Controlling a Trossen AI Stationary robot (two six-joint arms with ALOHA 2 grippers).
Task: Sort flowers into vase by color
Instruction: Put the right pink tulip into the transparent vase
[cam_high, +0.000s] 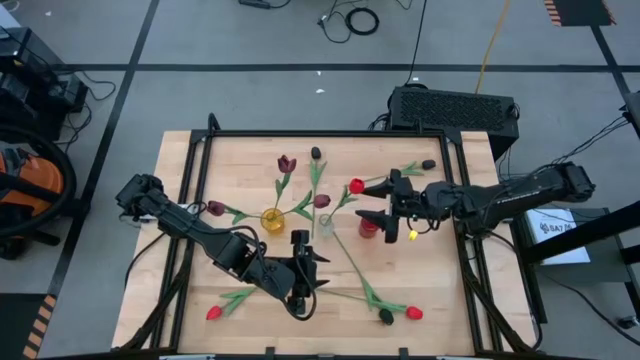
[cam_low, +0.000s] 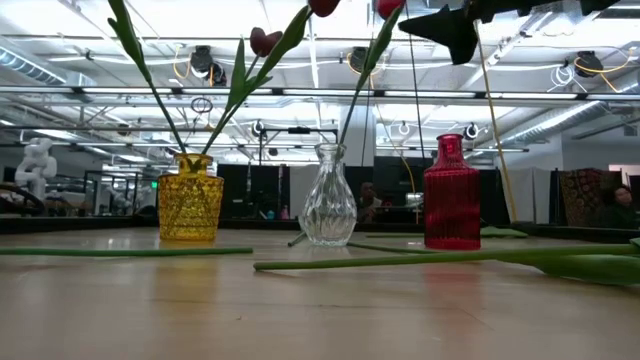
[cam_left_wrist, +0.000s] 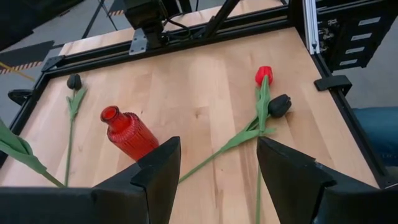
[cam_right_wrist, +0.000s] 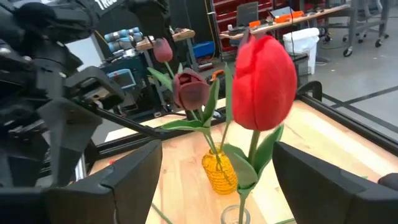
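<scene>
The red tulip (cam_right_wrist: 264, 84) is standing upright with its stem down in the clear vase (cam_high: 325, 226), near the middle of the worktop (cam_high: 240, 155), which looks like the wrong pot if red goes with red, since the red vase (cam_high: 368, 227) sits just beside it toward the right edge. The right end effector (cam_high: 383, 202) hovers over those two vases with its fingers spread wide and nothing between them; in its wrist view the red head sits right in the gap but untouched. The yellow vase (cam_high: 272, 219) on the other side holds the maroon tulips (cam_high: 287, 162). What probably matters next is the loose stuff: a long stem (cam_high: 352, 262) lies flat, running diagonally from near the clear vase toward the front right corner, where a red head (cam_high: 414, 313) and a near-black head (cam_high: 386, 317) lie. The left end effector (cam_high: 301, 272) is parked at the front-middle, also wide open and empty, pointing toward that corner, so the left arm looks nearer to those. Another red tulip (cam_high: 213, 313) lies near the front left corner.
</scene>
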